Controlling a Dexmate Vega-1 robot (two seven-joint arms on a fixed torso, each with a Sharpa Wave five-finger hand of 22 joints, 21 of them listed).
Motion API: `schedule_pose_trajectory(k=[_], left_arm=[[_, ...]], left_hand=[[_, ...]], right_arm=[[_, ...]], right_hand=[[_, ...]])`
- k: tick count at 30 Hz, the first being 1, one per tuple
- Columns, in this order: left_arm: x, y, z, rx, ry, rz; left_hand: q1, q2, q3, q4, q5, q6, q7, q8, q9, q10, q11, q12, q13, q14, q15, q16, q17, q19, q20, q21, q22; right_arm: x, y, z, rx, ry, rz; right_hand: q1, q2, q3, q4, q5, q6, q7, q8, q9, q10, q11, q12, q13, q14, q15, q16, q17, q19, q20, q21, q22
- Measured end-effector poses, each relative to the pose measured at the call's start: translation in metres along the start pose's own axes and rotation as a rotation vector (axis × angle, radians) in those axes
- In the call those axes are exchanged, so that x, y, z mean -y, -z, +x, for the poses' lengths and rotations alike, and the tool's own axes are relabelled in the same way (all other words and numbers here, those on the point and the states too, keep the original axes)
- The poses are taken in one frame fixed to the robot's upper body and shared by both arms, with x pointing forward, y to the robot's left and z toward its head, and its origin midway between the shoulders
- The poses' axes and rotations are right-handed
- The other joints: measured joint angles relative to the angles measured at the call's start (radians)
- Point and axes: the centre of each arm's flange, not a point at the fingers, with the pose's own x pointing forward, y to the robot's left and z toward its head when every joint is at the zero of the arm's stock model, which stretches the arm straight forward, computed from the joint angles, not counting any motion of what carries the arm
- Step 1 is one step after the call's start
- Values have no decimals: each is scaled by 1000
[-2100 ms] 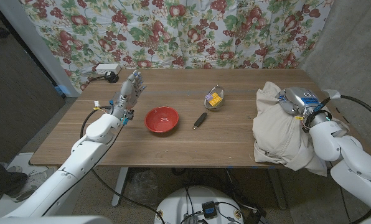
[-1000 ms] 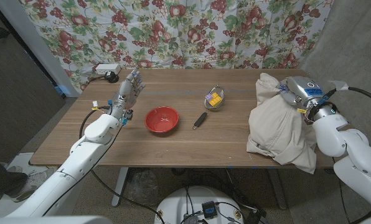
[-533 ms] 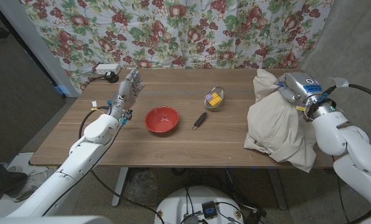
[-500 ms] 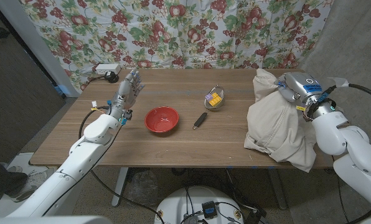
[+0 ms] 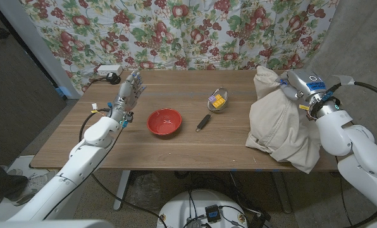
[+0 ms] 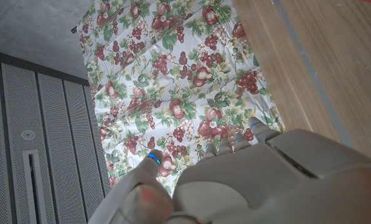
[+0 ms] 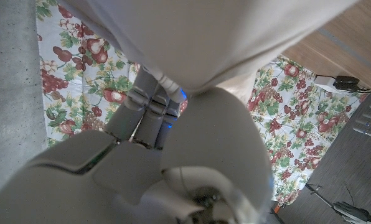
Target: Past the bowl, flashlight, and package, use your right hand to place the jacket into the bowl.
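The right hand point(image 5: 297, 87) grips the beige jacket point(image 5: 280, 123) by its top, fingers point(image 7: 149, 109) closed into the cloth, at the right end of the surface point(image 5: 176, 142). The jacket hangs bunched, well apart from the red bowl point(image 5: 164, 121). The left hand point(image 5: 128, 95) holds nothing, fingers apart, left of the bowl.

We see a makeshift robot-recording room: a wooden desk point(image 5: 176, 142) stands before a fruit-printed cloth backdrop point(image 5: 176, 31) hung over bare grey walls point(image 5: 359, 44), with a power strip point(image 5: 107, 70) at the desk's far corner and cables point(image 5: 138, 187) trailing underneath.
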Motion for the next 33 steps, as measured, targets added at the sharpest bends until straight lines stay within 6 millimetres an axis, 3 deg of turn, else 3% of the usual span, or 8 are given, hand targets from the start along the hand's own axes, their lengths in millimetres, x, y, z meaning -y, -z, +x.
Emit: schedule_pose_trajectory(k=[33], left_arm=[[-6,-5,-9,16,-8,-4]], left_hand=[[0,0,0,0,0,0,0,0,0,0,0,0,0,0,0,0,0,0,0,0,0]], right_arm=[[28,-19,5,78,81,40]], right_hand=[[15,-1,-11,3,4,7,0,-3,13,8,1,-1,0,7,4,-18,19,-5,5,39,-9]])
